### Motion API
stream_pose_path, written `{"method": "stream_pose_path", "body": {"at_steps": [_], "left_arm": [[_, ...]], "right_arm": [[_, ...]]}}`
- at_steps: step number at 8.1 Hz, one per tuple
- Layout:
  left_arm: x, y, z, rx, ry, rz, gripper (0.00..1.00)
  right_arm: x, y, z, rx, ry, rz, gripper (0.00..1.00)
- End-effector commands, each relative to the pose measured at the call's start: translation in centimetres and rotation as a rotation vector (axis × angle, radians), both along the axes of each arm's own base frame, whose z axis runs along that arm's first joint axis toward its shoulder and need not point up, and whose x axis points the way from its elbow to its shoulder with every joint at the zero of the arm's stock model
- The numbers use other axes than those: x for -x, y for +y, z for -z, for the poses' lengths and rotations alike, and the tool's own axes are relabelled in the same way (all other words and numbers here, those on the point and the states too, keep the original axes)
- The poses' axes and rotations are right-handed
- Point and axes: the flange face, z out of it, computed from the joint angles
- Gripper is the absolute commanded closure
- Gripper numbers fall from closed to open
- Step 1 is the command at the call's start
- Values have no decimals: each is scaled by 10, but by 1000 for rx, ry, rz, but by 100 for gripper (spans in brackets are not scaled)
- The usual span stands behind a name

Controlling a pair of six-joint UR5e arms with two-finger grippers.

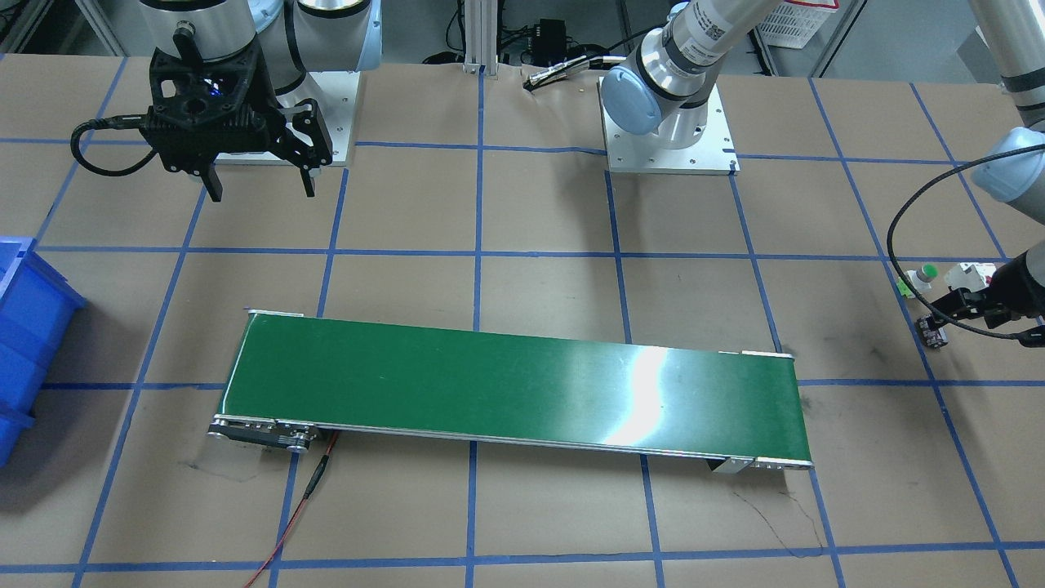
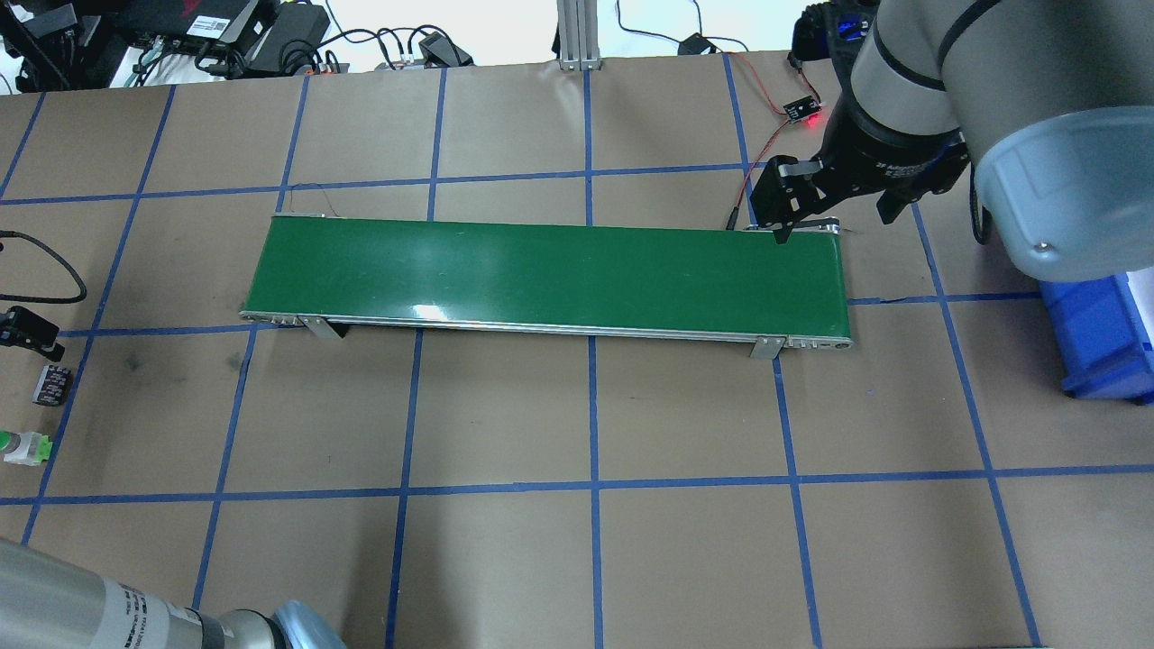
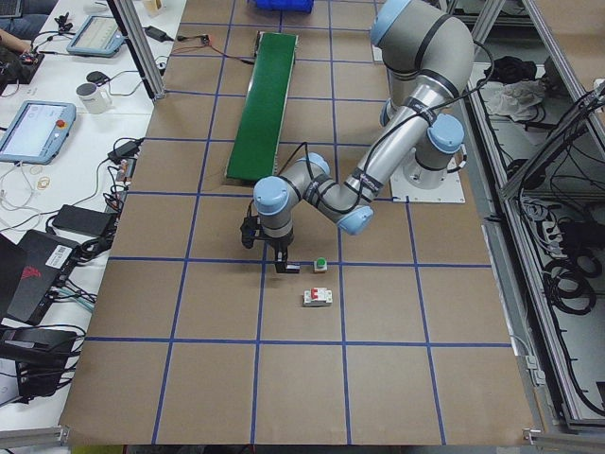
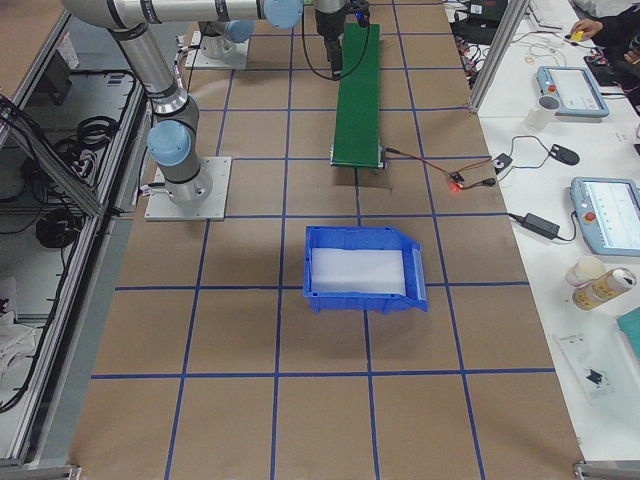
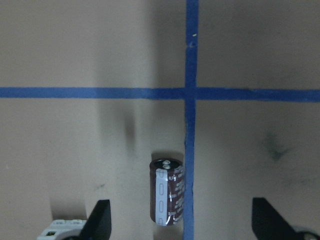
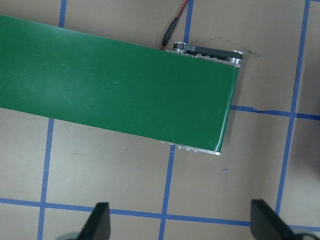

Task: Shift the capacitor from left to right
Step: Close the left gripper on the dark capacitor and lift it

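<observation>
The capacitor (image 5: 167,192), a small dark cylinder with a whitish stripe, lies on its side on the brown table beside a blue tape line. It also shows in the front-facing view (image 1: 932,333) and the overhead view (image 2: 52,385). My left gripper (image 5: 182,225) is open and empty just over it, with the capacitor between its spread fingertips and not touching them. My right gripper (image 1: 257,184) is open and empty, held high over the far end of the green conveyor belt (image 2: 541,270), whose end shows in the right wrist view (image 6: 115,85).
A green-capped push button (image 1: 918,278) and a white breaker with red switches (image 1: 967,276) sit close behind the capacitor. A blue bin (image 2: 1100,333) stands on the table's right side. A red wire (image 1: 314,486) runs from the conveyor's end.
</observation>
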Motion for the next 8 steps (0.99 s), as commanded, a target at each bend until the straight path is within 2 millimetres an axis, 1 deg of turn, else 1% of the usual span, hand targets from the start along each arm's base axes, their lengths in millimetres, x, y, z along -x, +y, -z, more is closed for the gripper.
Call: {"method": "stream_pose_path", "body": {"at_steps": [1,4,5,7,8], "left_arm": [[-32,12,39,12,55,23,0],[-30,14,49,-7,65,20,0],[-30,14,49,-9,65,21,6],[-29,14,51,-13,74,16,31],[-29,15,51,-14,76,15,37]], "right_arm": [[0,0,-1,2,-2,0,0],[0,1,-2,4,0,0,0],[0,1,-2,3,-2,0,0],[0,1,-2,3,-2,2,0],[1,1,-2,4,-2,3,0]]}}
